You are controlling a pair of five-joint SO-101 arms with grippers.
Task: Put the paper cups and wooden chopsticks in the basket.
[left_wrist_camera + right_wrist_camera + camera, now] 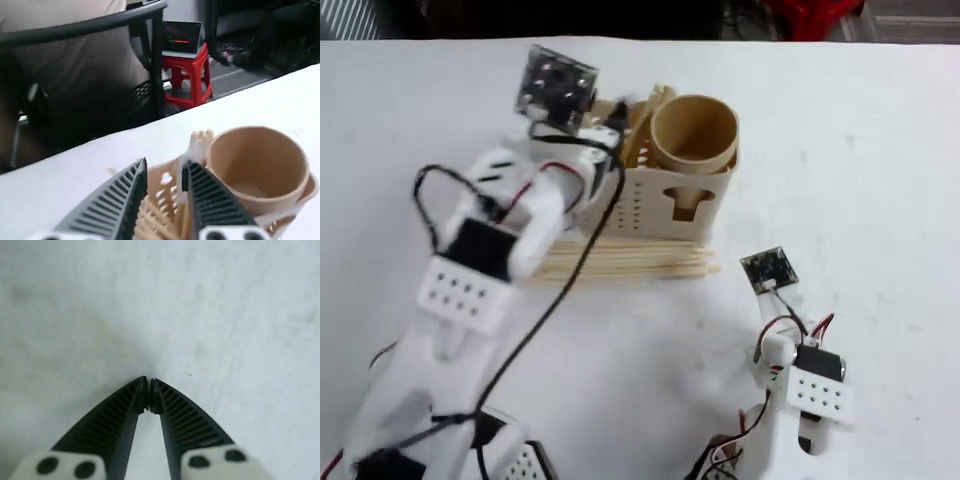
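So this one's roughly halfway, I'd say. The brown paper cup [695,135] is already sitting upright inside the white perforated plastic basket [650,205], upper middle of the high view. It might be two cups stacked, since there's a second rim lower down, but I can't tell for sure. No other cups are out on the white bench [840,120].

A few wooden chopsticks [642,115] are poking up in the basket's left compartment, just beside the cup. The big leftover is the loose bundle of pale wooden chopsticks [640,262], lying flat on the bench right against the basket's front wall. My guess is that's the bulk of what's left to do.

The left hand [165,165] is over the basket's left side, above the sticks in there. Its jaws are parted a little, and I don't see anything actually pinched between them.

The right hand [149,385] is down in the lower right of the high view, well apart from the basket. Its tips are closed together with nothing in them, over bare bench.
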